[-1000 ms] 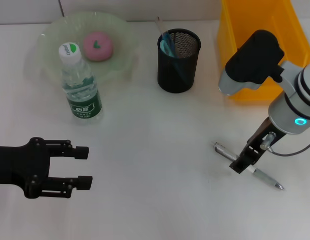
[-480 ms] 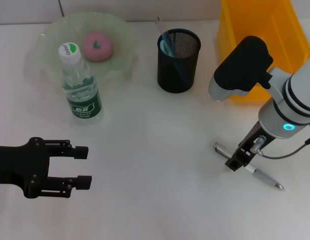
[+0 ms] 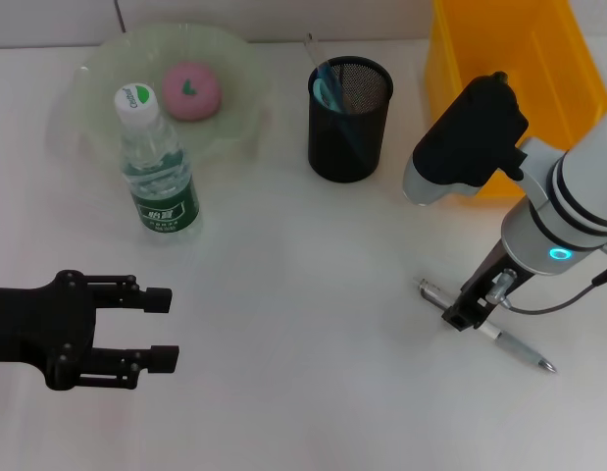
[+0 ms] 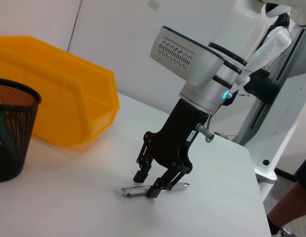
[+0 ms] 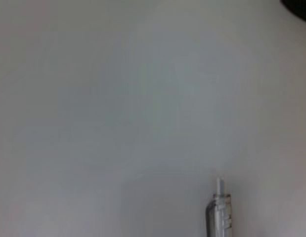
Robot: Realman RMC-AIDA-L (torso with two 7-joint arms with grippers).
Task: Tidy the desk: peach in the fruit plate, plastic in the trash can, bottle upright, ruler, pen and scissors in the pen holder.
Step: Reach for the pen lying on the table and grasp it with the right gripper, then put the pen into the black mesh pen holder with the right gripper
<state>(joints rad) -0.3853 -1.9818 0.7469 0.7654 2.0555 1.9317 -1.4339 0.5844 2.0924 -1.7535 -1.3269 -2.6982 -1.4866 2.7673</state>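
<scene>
A silver pen [image 3: 521, 347] lies on the white desk at the right, and its end shows in the right wrist view [image 5: 219, 212]. My right gripper [image 3: 462, 316] is lowered over it. In the left wrist view that gripper [image 4: 147, 183] is open, with a finger on each side of the pen [image 4: 128, 191]. The black mesh pen holder [image 3: 349, 137] holds teal scissors handles [image 3: 328, 90] and a thin ruler tip [image 3: 311, 44]. The pink peach [image 3: 191, 90] sits in the green fruit plate [image 3: 107, 59]. The bottle [image 3: 158, 167] stands upright. My left gripper [image 3: 164, 329] is open at the lower left. Plastic is in view.
A yellow bin [image 3: 509, 59] stands at the back right, close behind the right arm. The bottle stands at the plate's front edge. Bare white desk lies between the two grippers.
The right arm has shifted a little to the left, moving its gripper along the pen toward the pen's left end. The left arm has not moved.
</scene>
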